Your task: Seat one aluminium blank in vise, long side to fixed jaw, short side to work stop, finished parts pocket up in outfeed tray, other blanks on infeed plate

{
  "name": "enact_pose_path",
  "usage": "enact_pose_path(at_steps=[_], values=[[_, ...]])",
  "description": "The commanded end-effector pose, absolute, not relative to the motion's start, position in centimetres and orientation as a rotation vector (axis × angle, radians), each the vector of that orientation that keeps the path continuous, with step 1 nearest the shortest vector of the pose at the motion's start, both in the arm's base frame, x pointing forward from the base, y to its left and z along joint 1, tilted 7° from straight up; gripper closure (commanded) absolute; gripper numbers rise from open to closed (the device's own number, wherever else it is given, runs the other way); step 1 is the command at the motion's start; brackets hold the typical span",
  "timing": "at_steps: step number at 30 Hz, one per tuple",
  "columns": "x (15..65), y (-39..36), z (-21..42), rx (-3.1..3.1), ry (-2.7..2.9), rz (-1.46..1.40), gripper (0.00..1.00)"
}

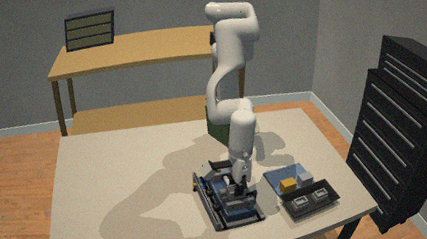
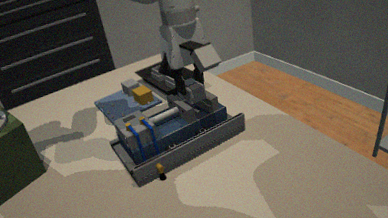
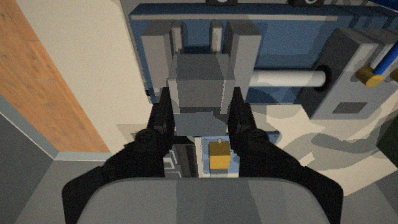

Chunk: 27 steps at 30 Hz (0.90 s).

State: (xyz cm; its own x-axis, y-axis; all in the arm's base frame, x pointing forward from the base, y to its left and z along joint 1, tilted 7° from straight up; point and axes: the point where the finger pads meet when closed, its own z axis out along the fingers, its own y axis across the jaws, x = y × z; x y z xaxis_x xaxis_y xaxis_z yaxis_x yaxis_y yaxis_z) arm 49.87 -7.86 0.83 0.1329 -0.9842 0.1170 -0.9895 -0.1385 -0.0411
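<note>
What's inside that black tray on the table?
Two grey metal parts lie side by side in the black tray, each with a lighter sunken patch on top. The tray's floor under them is hidden. The robot's hand is elsewhere, shut on a grey block over the vise.

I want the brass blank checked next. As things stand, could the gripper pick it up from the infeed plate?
Probably not yet. The gripper is shut on a grey aluminium blank over the vise. The brass blank sits uncovered on the infeed plate, so nothing else seems to block it.
</note>
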Motion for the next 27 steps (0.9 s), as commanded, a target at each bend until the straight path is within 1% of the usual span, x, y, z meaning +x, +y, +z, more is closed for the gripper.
enact_pose_path(at_steps=[1,27], values=[[50.05,-7.88,0.88,2.331,-2.032,0.185,1.0],[50.1,-7.97,0.04,2.331,-2.032,0.185,1.0]])
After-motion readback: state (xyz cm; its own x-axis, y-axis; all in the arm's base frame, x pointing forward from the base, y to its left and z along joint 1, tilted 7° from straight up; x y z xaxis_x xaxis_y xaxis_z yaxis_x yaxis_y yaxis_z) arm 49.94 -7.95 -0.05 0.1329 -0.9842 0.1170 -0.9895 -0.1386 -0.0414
